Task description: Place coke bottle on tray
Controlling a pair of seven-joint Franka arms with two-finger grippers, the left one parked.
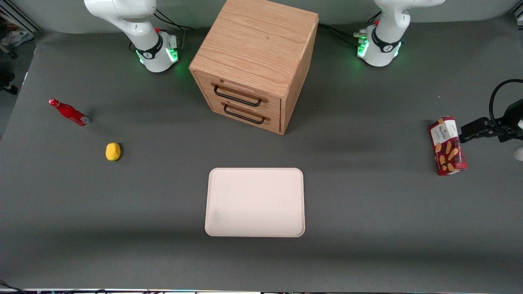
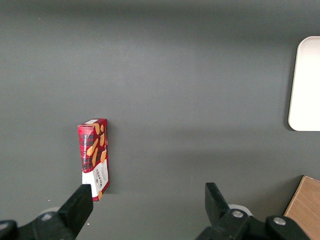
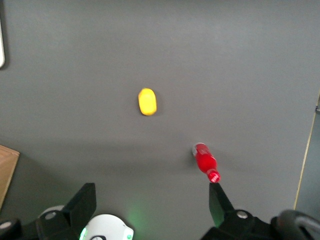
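The coke bottle (image 1: 68, 112), slim and red with a red cap and grey base, lies on its side on the dark mat toward the working arm's end of the table. The cream-pink tray (image 1: 255, 202) lies flat in the middle of the table, nearer to the front camera than the bottle, with nothing on it. My gripper (image 3: 151, 202) does not show in the front view. It hangs open high above the mat close to its arm's base, holding nothing. From the wrist, the bottle (image 3: 205, 162) lies well below, its cap close to one fingertip (image 3: 217, 197).
A yellow lump (image 1: 113, 151) lies between bottle and tray, nearer the bottle. A wooden drawer cabinet (image 1: 255, 65) stands farther from the camera than the tray. A red biscuit box (image 1: 447, 145) is at the parked arm's end. The mat's edge (image 3: 307, 150) runs close to the bottle.
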